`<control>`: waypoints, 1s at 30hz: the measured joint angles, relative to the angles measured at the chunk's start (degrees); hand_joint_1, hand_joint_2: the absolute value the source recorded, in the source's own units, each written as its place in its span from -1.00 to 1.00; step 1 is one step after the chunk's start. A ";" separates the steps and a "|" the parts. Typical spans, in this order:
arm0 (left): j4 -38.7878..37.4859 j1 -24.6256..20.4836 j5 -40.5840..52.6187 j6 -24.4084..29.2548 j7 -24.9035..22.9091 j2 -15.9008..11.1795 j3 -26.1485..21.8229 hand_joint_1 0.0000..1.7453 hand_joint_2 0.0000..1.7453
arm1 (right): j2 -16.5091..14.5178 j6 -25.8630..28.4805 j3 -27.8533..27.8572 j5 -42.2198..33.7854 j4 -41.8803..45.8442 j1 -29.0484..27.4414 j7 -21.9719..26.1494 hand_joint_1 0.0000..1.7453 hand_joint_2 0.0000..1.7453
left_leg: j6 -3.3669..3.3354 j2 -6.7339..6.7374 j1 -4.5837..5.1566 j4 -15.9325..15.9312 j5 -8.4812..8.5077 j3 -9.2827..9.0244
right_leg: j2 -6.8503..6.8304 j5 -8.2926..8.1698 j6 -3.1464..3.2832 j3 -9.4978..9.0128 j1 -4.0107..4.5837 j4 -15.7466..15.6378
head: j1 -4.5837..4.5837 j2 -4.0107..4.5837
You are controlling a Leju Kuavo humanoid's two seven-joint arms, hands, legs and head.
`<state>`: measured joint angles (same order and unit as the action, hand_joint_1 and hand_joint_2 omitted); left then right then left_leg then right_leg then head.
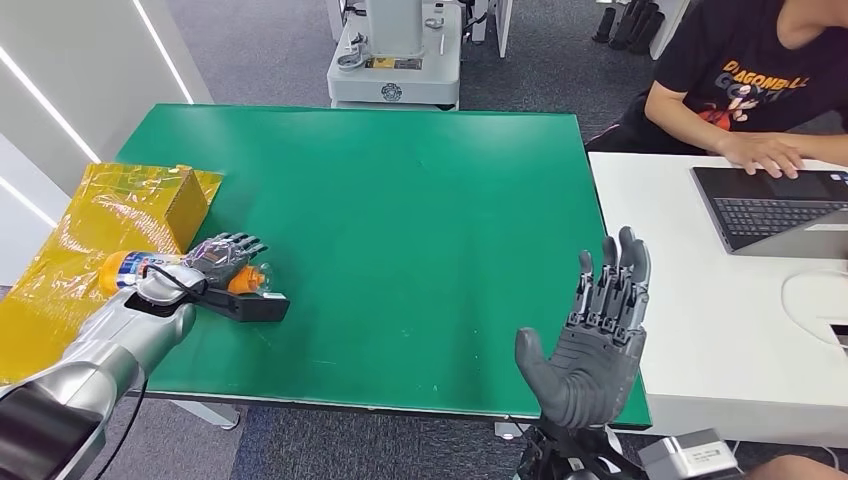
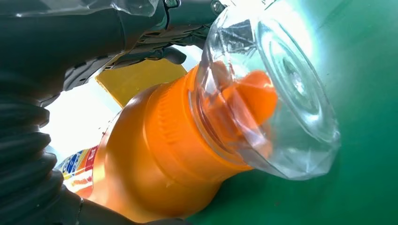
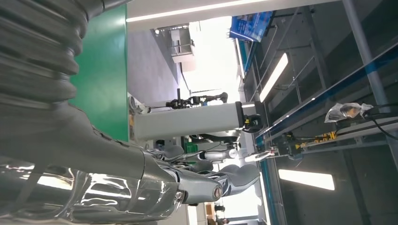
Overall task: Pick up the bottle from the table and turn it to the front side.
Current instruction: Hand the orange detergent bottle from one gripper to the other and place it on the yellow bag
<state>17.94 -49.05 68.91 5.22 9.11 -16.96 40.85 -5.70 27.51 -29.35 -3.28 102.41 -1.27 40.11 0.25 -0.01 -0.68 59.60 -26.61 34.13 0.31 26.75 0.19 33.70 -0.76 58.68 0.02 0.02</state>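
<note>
The left robot hand is open over the orange plastic bottle with a clear domed cap and a blue-and-red label, which lies on its side at about eight o'clock on the green-topped bench, its cap end pointing toward three o'clock. Through the clear cap in the left wrist view, an orange spout shows; the body reads orange throughout. The bottle's base end lies against the crinkled yellow bag. The right robot hand is raised at five o'clock, fingers spread, holding nothing.
</note>
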 joint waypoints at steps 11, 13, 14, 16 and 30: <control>-0.02 -0.36 0.02 3.56 2.37 -1.11 0.00 -1.00 1.00 | 0.00 0.40 -0.02 0.15 -0.03 -0.01 0.00 -1.00 1.00 | 0.00 0.00 0.00 0.00 0.00 0.00 | 0.00 0.00 0.00 0.02 0.00 0.00 | -0.01 0.00; -0.02 -0.45 0.20 4.13 2.85 -1.18 0.00 -1.00 1.00 | 0.00 0.67 -0.03 0.16 -0.03 -0.01 0.00 -1.00 1.00 | 0.00 0.01 0.00 0.00 0.00 0.00 | 0.01 0.00 0.00 0.02 0.00 0.00 | -0.01 0.00; -0.01 -0.50 0.32 4.52 3.34 -1.22 0.00 -1.00 1.00 | 0.00 0.85 -0.04 0.16 -0.02 -0.01 0.00 -1.00 1.00 | 0.00 0.01 0.00 0.00 0.00 0.00 | 0.01 0.00 0.00 0.02 0.00 0.00 | 0.00 0.00; 0.12 -0.76 0.70 5.56 4.95 -1.33 0.00 -1.00 1.00 | 0.00 1.27 -0.09 0.18 -0.01 -0.04 0.00 -1.00 1.00 | 0.02 0.01 -0.01 0.00 0.01 0.00 | 0.00 0.00 0.00 0.03 0.00 0.00 | -0.01 0.00; 34.37 8.17 -20.42 4.26 14.23 -12.90 -6.50 -1.00 1.00 | 0.04 -0.12 0.28 0.68 0.52 -1.95 0.00 -1.00 1.00 | 0.08 0.20 0.00 -0.09 -0.01 -0.03 | 0.22 0.04 0.10 0.14 0.00 0.01 | 0.01 0.00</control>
<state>52.31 -40.88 48.49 9.48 23.35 -29.86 34.35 -5.67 27.39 -29.08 -2.60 102.92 -3.21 40.11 0.32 0.19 -0.68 59.51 -26.63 34.11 0.54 26.78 0.29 33.83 -0.76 58.69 0.03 0.02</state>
